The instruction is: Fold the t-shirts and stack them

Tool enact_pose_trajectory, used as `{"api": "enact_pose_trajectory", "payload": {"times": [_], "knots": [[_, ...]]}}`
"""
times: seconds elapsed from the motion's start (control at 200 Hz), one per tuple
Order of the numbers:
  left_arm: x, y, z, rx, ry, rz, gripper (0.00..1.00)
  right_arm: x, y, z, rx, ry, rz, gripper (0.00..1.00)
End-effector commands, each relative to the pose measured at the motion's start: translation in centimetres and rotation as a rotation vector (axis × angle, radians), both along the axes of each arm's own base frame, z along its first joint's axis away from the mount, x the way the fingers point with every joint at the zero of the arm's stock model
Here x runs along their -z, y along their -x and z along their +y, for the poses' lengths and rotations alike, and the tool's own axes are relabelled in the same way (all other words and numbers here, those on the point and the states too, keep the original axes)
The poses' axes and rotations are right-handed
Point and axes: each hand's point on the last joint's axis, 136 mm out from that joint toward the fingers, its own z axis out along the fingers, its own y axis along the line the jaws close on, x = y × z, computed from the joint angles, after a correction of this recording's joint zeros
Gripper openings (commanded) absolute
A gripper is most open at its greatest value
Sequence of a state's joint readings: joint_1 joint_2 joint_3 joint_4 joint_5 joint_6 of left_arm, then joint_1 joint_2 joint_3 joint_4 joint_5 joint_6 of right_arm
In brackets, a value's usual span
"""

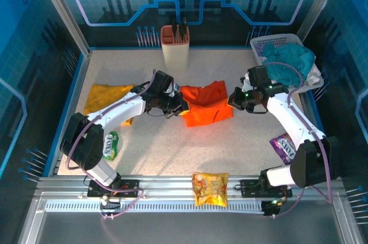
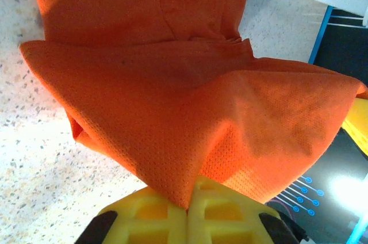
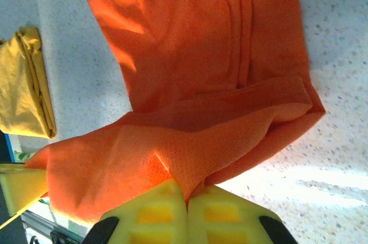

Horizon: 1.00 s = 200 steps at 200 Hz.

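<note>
The orange t-shirt [image 1: 207, 105] lies at the middle of the speckled table [image 1: 241, 152], partly folded. Its far part rests flat on the surface, while the near edge is raised and pulled out sideways into a bright band between the two grippers. In the wrist views the cloth shows a fine dotted weave, with a seam running down the flat part and soft creases where the raised layer sags over it. The mustard-yellow t-shirt [image 1: 106, 97] lies bunched flat near the left edge of the table, well apart from the orange one.

The left arm [image 1: 115, 114] reaches diagonally from its base at the near left toward the centre. The left gripper [image 1: 181, 106] is at the shirt's left end, and in its wrist view its yellow pads [image 2: 155, 215] are pressed together with a corner of orange cloth pinched in the seam between them. The right arm [image 1: 293, 120] rises along the right side and bends inward, so the right gripper [image 1: 233, 99] faces the left one across the shirt. It too is clamped on the cloth, with fabric coming out from between its closed pads [image 3: 221, 215].

A white basket [image 1: 276, 41] holding a teal cloth [image 1: 290, 60] stands at the far right corner.
</note>
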<state>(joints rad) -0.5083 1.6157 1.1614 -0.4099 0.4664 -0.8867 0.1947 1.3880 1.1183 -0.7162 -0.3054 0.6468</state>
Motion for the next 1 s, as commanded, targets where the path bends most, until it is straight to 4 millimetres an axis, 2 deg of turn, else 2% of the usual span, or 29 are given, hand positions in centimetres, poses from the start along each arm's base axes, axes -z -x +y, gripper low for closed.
{"api": "enact_pose_trajectory", "payload": {"times": [0.0, 0.295, 0.52, 0.7, 0.996], "knots": [[-0.8, -1.4, -0.6, 0.027, 0.049, -0.02, 0.0, -1.1, -1.7, 0.3, 0.002, -0.034, -0.038, 0.0], [-0.6, -4.4, -0.2, 0.012, 0.093, -0.024, 0.0, -0.9, -4.4, 0.7, 0.013, -0.072, -0.035, 0.0], [-1.4, -5.0, -0.5, 0.029, 0.105, -0.039, 0.0, -1.4, -4.9, 0.7, 0.011, -0.074, -0.046, 0.0], [-1.0, -3.3, 0.0, 0.042, 0.102, -0.029, 0.0, -0.7, -2.8, 0.6, -0.001, -0.077, -0.028, 0.0], [0.9, 2.0, 0.8, 0.041, 0.089, 0.018, 0.0, 1.3, 3.3, 0.0, -0.002, -0.067, 0.034, 0.0]]}}
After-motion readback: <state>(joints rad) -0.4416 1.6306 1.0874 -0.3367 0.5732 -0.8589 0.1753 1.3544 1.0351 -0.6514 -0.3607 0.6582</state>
